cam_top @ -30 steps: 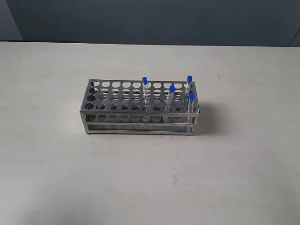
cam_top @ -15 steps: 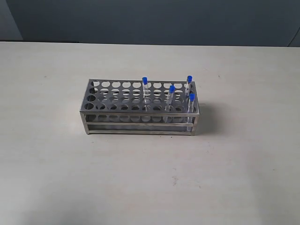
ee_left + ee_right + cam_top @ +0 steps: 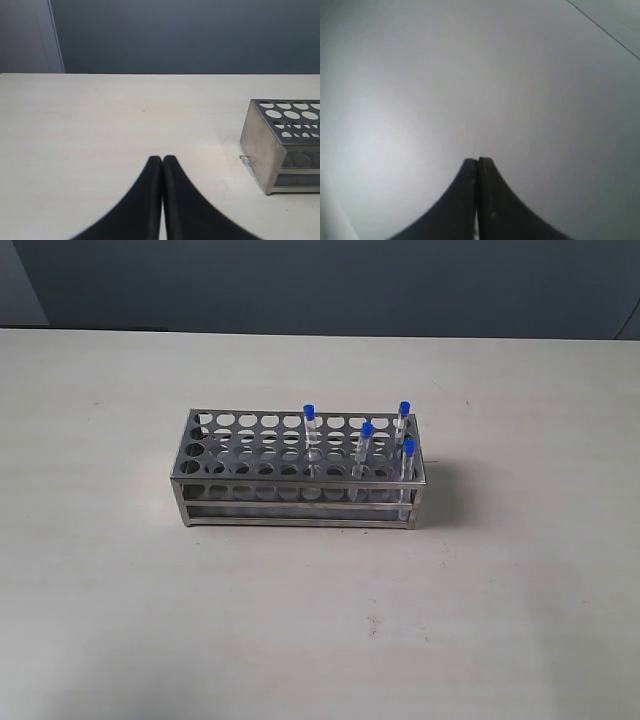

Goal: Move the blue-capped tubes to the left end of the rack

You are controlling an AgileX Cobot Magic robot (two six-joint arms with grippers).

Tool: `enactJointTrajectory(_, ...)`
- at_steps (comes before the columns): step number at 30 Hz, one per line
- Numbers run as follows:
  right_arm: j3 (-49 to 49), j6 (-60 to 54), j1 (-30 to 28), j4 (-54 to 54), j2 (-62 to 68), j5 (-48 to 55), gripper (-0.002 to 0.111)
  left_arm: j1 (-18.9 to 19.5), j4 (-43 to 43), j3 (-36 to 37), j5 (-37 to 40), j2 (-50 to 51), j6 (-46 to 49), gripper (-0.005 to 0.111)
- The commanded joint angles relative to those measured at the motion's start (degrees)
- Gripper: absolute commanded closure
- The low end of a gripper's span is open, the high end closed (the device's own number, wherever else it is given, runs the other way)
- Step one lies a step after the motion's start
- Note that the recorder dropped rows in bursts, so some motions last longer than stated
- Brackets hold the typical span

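Note:
The silvery metal rack (image 3: 300, 498) stands mid-table in the exterior view. Several blue-capped tubes stand upright in its right half: one near the middle (image 3: 311, 435), one further right (image 3: 365, 447), one at the back right corner (image 3: 403, 416) and one at the front right corner (image 3: 408, 468). The rack's left holes hold nothing. Neither arm shows in the exterior view. In the left wrist view my left gripper (image 3: 162, 159) is shut and empty over bare table, with the rack's end (image 3: 280, 147) off to one side. My right gripper (image 3: 478, 160) is shut, empty, facing a plain grey surface.
The pale table (image 3: 120, 620) spreads wide on every side of the rack. A dark wall (image 3: 320, 280) runs behind the table's far edge. A small clear scrap (image 3: 246, 160) lies by the rack's foot in the left wrist view.

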Motion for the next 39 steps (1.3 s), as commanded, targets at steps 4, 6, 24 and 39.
enactJointTrajectory(4,-14.18,0.79,0.11,-20.32,7.38,32.05,0.109,-0.36,-0.05,-0.18,-0.4,-0.2,-0.03,0.106)
enactJointTrajectory(6,-19.41,-2.62,0.21,-21.29,13.44,36.94,0.109,-0.36,-0.05,-0.18,-0.4,-0.2,-0.03,0.106)
enactJointTrajectory(24,-62.33,-60.95,27.74,8.17,83.97,65.75,0.109,-0.36,-0.05,-0.18,-0.4,-0.2,-0.03,0.106)
enactJointTrajectory(39,-62.61,-67.18,34.67,8.46,92.02,59.78,0.058,-0.36,-0.05,-0.18,-0.29,-0.2,-0.03,0.106)
